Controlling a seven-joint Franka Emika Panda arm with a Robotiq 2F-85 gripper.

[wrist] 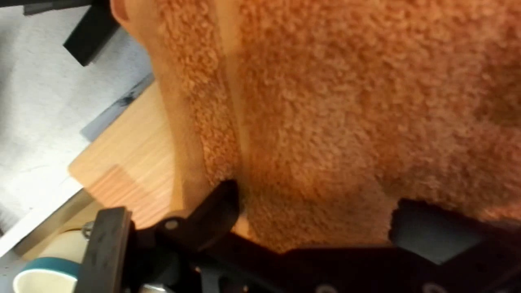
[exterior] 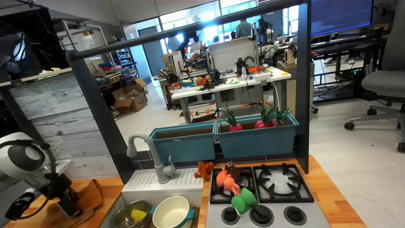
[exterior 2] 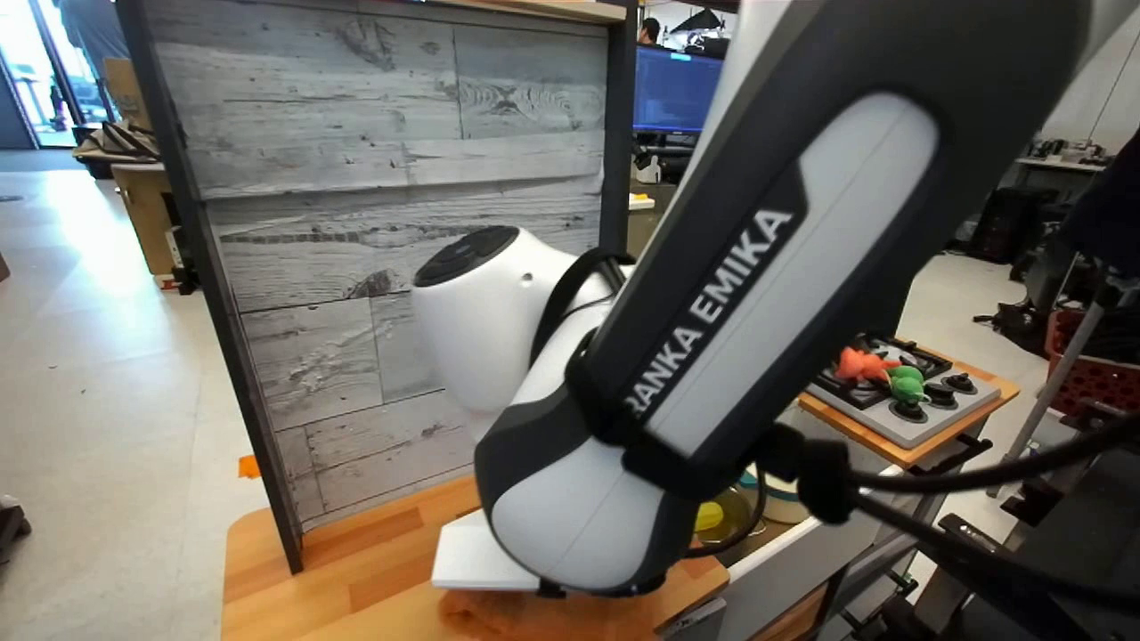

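A fuzzy orange-brown towel (wrist: 325, 122) with smooth tan bands fills most of the wrist view. My gripper (wrist: 316, 205) is open, its dark fingertips wide apart, with towel cloth showing between and beyond them. Whether the fingertips touch the cloth I cannot tell. In an exterior view the gripper (exterior: 70, 205) is low over the wooden counter at the left, and the crumpled towel (exterior: 91, 196) lies under and beside it, one part rising up. In an exterior view the towel (exterior 2: 534, 619) shows blurred below the arm, and the gripper is hidden there.
The sink beside the counter holds a metal bowl (exterior: 118, 218) with a yellow item (exterior: 138, 215) and a cream-and-teal pot (exterior: 173, 210). A grey faucet (exterior: 155, 152) stands behind. Plush toys (exterior: 227, 182) lie on the stove (exterior: 283, 182). A wood-plank panel (exterior 2: 401, 223) borders the counter.
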